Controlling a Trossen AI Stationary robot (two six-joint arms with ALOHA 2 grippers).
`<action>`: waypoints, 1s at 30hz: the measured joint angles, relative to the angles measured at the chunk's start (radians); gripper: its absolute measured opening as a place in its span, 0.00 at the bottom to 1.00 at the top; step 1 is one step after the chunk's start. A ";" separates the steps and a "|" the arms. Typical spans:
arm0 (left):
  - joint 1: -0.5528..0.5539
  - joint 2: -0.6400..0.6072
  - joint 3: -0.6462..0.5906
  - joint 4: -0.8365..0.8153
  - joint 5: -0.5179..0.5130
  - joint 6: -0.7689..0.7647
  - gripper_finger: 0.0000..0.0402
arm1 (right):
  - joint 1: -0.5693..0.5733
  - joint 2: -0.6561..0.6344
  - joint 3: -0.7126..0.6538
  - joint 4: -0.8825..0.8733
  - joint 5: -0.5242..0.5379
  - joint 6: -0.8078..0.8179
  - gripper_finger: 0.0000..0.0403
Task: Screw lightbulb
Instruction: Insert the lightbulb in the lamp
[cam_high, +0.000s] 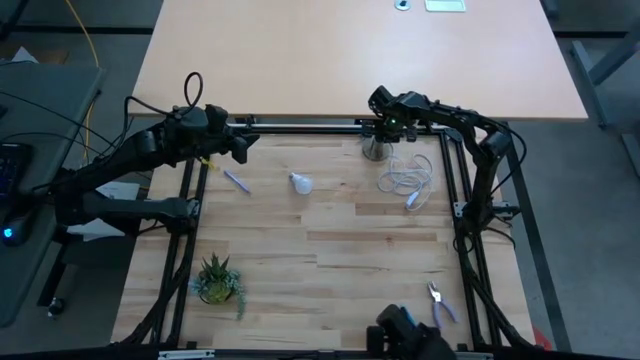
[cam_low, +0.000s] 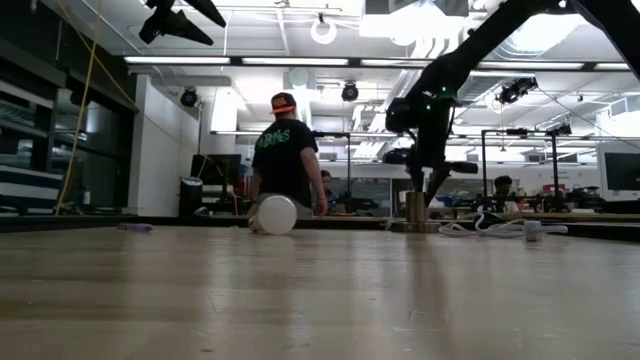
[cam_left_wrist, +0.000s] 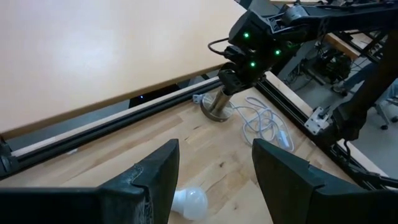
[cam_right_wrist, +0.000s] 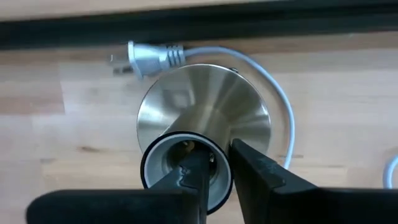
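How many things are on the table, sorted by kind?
Bulb: 1
Socket with cord: 1
Pen: 1
Plant: 1
Pliers: 1
Total: 5

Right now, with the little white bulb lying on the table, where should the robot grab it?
Probably across the round white globe of the lightbulb, coming straight down from above. It lies on its side on the table, apart from the socket, so the globe is the widest, most exposed part.
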 joint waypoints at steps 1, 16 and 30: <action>0.000 0.000 0.000 0.000 0.000 0.000 0.49 | 0.000 -0.005 -0.001 -0.002 0.002 -0.001 0.11; 0.001 0.000 0.000 0.001 -0.027 0.063 0.49 | 0.000 -0.175 0.020 -0.009 -0.045 -0.224 0.09; 0.000 0.000 0.000 0.009 -0.064 0.052 0.49 | 0.399 -0.255 0.084 0.007 -0.248 -0.577 0.08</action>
